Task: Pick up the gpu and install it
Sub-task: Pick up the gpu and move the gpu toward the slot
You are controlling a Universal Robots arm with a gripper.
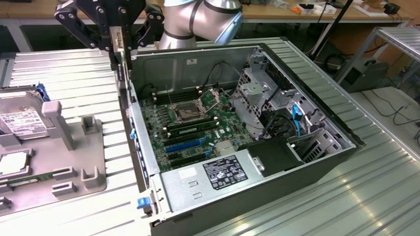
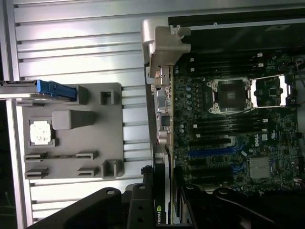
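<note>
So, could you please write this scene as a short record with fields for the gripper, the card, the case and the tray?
gripper: shut on the gpu
gpu: held upright on edge, raised by the case's wall on the exterior view's left, not yet in a slot
computer case: lying open, motherboard exposed
blue expansion slots: no card seated
gray holder tray: exterior view's left, hard drive on it

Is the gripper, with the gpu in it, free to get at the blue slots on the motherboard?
Probably yes: the case lies open, nothing covers the blue slots, and the gripper holds the gpu above the case wall beside them.
</note>
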